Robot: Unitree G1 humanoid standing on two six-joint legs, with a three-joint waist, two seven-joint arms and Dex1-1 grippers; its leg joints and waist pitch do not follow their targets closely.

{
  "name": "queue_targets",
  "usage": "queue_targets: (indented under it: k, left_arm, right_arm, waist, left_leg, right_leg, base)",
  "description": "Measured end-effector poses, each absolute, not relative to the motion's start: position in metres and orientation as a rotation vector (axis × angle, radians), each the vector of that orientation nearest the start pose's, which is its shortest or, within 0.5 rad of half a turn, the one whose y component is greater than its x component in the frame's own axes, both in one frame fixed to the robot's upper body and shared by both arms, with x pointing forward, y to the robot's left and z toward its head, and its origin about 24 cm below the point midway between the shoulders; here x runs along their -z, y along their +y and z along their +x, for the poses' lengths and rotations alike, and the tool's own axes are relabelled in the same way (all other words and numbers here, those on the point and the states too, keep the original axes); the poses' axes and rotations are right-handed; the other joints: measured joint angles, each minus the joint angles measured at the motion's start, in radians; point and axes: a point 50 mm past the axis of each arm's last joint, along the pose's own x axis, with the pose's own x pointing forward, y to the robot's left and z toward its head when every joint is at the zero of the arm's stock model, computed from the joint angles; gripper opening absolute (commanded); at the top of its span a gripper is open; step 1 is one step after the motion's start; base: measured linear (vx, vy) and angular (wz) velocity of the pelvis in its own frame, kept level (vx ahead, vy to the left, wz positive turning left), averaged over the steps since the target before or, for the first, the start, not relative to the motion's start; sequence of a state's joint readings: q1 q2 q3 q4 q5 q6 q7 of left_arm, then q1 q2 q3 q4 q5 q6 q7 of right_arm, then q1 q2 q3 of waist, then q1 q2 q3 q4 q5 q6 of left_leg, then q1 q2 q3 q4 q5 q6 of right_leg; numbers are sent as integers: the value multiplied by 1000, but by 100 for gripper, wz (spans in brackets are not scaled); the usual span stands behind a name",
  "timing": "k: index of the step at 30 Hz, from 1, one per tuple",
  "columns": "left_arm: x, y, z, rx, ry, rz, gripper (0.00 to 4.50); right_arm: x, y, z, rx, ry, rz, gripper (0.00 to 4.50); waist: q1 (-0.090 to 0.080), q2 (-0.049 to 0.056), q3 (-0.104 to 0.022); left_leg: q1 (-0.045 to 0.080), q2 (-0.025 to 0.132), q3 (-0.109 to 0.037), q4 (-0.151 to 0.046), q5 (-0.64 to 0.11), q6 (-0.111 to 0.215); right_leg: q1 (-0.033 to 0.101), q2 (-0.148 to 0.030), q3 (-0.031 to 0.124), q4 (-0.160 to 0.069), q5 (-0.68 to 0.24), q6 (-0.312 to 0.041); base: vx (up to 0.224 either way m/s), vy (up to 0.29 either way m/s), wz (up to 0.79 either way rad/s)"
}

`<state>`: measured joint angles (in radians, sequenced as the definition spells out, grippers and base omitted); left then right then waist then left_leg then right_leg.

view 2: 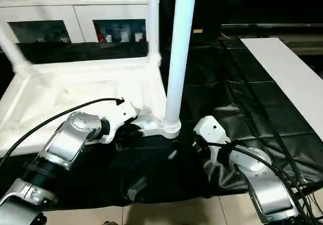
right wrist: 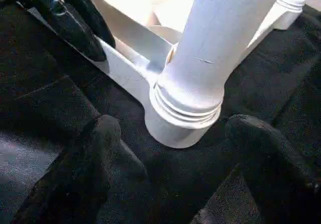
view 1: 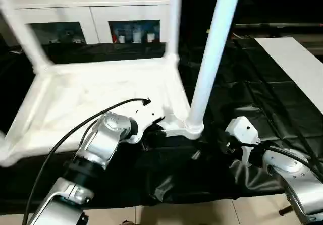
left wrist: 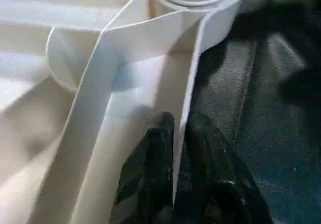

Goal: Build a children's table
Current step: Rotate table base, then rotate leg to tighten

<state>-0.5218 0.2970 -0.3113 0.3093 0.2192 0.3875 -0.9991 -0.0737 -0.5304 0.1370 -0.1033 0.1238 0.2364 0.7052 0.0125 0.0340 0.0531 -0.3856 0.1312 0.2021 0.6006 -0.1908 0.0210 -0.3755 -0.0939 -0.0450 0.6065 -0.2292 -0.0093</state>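
Plastic, white and smooth: children's table (view 1: 101, 104) lying upside down on the black-draped tabletop (view 1: 252, 99), shallow underside facing up inside a thin raised rim. Round socket (view 1: 191, 129) at the near corner, ringed with fine ridges, seating a long tapered tube leg (view 1: 212, 53) that stands upright. Two more legs rising from the far corner (view 1: 174, 18) and the far left corner (view 1: 22, 33). Cloth under it all dark, creased and faintly glossy.

Left gripper (left wrist: 178, 133) at the near rim just beside that socket, black fingers (left wrist: 155, 148) clenched on the thin rim wall, one on each side. Right gripper (right wrist: 173, 126) low on the cloth facing the same socket, fingers (right wrist: 100, 153) released and spread wide, one to either side of the socket base, apart from it.

Behind, a white cabinet (view 1: 91, 13) with glass doors, small coloured items inside too blurred to name. Flat white board (view 1: 298, 63) resting on the cloth at the far right.
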Motion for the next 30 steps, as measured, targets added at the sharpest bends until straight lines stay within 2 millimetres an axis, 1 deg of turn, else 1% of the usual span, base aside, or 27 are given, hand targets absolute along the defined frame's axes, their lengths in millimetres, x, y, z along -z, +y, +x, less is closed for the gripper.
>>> queue_targets:
  k: [2, 5, 7, 10, 11, 12, 15, 16, 21, 28, 30]
  left_arm:
    - [-56, 107, 308, 1164, 479, 558, 25]
    - [-55, 104, 306, 1213, 459, 557, 8]
    - [-54, 102, 304, 1235, 451, 547, 4]
    - [-52, 99, 304, 1254, 441, 522, 4]
    - [-52, 99, 305, 1260, 438, 522, 0]
    - [-52, 99, 306, 1265, 435, 523, 0]
    - [-51, 100, 310, 1279, 435, 518, 0]
    - [-51, 100, 310, 1282, 437, 516, 0]
    - [-52, 99, 310, 1293, 428, 521, 0]
    - [-52, 97, 309, 1328, 412, 524, 0]
    - [-53, 96, 309, 1330, 409, 524, 0]
  right_arm:
    - [-62, -180, 250, -819, 247, -369, 375]
    - [-68, -179, 252, -834, 223, -358, 375]
    - [-70, -178, 254, -839, 208, -343, 375]
    - [-74, -176, 257, -850, 185, -293, 375]
    - [-74, -178, 257, -857, 186, -272, 402]
    - [-74, -179, 258, -863, 188, -255, 402]
    - [-74, -181, 262, -899, 201, -228, 414]
    - [-75, -181, 265, -906, 204, -227, 440]
    - [-69, -179, 279, -931, 253, -243, 440]
    - [-62, -175, 296, -920, 292, -247, 440]
    - [-61, -175, 297, -922, 293, -249, 440]
  waist:
    - [2, 0, 0]
    - [9, 1, -1]
    - [18, 2, -1]
    - [24, 4, -2]
    - [26, 4, -3]
    - [27, 4, -3]
    - [25, 4, -3]
    - [24, 4, -3]
    - [21, 0, -1]
    - [32, -3, -2]
    - [35, -5, -2]
  left_leg:
    - [0, 0, 0, 0, -1, -1]
    - [0, 0, 0, 0, -4, -2]
    - [0, 0, 0, -1, -5, -2]
    - [0, 0, 0, -2, -5, -2]
    - [0, 0, 0, -2, -5, -2]
    - [0, 0, 0, -2, -5, -2]
    - [0, 0, 1, -1, -5, -2]
    - [0, 0, 1, -1, -5, -2]
    - [0, 0, 1, 1, -5, -2]
    - [-4, 0, 1, 1, -3, 4]
    - [-5, 0, 1, 1, -3, 4]
  right_leg:
    - [0, 0, 0, 0, 3, -2]
    - [1, 0, 0, -2, 13, -3]
    - [1, 0, 0, -2, 14, -3]
    - [0, 0, -1, -3, 14, -2]
    - [0, 0, -1, -3, 13, -2]
    - [1, 0, -1, -3, 13, -2]
    - [1, 0, 0, -3, 15, -3]
    - [1, 0, 0, -3, 15, -4]
    - [2, 0, 0, -4, 16, -4]
    - [-1, 0, -1, -4, 16, -4]
    - [-1, 0, -1, -4, 16, -5]
  base:
    - [0, 0, 0]
    - [0, 0, 0]
    - [0, 0, 0]
    - [0, 0, 0]
    - [0, 0, 0]
    - [0, 0, 0]
    - [0, 0, 0]
    - [0, 0, 0]
    - [0, 0, 0]
    - [0, 0, 0]
    - [0, 0, 0]
